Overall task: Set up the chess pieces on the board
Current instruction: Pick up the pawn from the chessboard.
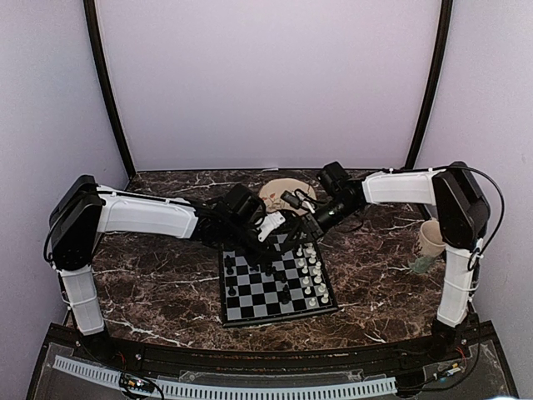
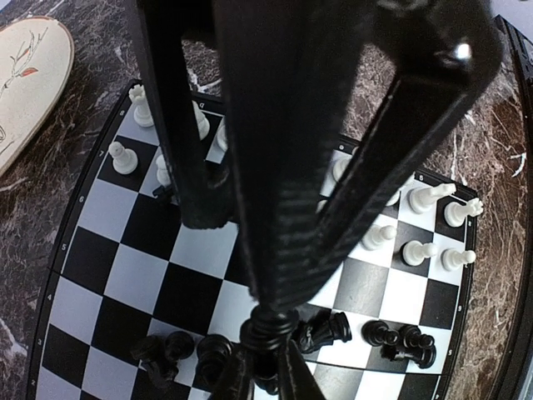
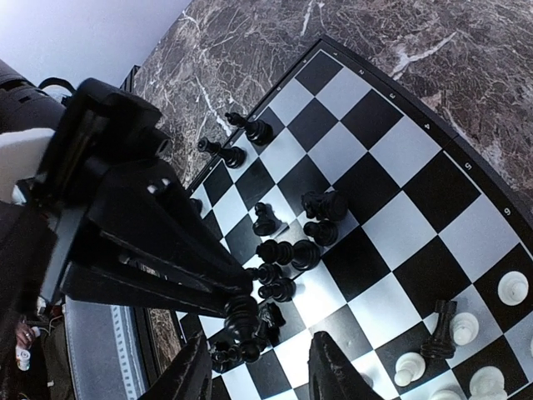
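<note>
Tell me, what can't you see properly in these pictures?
- Left wrist view: the right pincer hides the board's middle squares and white pieces.
- Top view: both pincers cover the board's far edge; the pieces are too small to name.
- Right wrist view: the picture edge cuts off the white pieces; only the right pincer's tips show.

- The board (image 1: 279, 283) sits low in the centre of the top view, on the table (image 1: 158, 283), between the two arms.
- The plate (image 1: 279, 192) is just behind the board's far edge. The cup (image 1: 431, 237) is way off at the right side, well apart from the board.
- Two columns of pieces (image 1: 311, 275) run down the board's right edge, and the others are scattered over its left half.
- The left gripper (image 2: 266, 310) comes in from the upper left over that loose lot, with a lone piece (image 2: 268, 329) between its tips.
- The right gripper (image 3: 262, 342) hangs over the board's upper edge, just right of the left one.
</note>
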Available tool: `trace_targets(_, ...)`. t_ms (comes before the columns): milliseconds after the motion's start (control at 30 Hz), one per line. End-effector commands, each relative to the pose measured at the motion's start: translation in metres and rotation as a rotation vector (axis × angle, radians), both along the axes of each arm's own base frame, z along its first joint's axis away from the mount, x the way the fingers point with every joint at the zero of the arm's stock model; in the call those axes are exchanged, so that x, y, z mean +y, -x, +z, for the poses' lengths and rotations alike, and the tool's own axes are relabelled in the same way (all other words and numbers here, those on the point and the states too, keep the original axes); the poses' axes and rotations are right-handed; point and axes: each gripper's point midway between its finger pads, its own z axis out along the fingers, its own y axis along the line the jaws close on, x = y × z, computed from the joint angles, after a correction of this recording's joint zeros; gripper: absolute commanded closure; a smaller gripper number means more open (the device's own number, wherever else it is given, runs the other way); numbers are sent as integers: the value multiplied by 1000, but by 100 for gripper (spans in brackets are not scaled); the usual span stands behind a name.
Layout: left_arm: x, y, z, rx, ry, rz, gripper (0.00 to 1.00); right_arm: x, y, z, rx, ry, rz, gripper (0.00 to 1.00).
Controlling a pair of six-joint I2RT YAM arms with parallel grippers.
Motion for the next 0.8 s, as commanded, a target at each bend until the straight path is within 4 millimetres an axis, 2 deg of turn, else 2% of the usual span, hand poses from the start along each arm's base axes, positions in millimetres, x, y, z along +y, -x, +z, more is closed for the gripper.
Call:
trace_targets(0,-2,3,26,-38,57,-1,88,6,2,-2,26,5,11,60)
trace_targets(267,-2,3,26,-46,55,3,87,13,15,2,94,-45,52,62)
trace_targets(600,-1,2,27,-58,50,7,87,17,18,5,123,-77,63,97)
trace_targets(667,-1,2,27,-59,48,6,87,17,17,5,113,-70,57,100)
trace_targets(767,3,4,26,-43,21,8,87,15,11,8,76,-53,42,100)
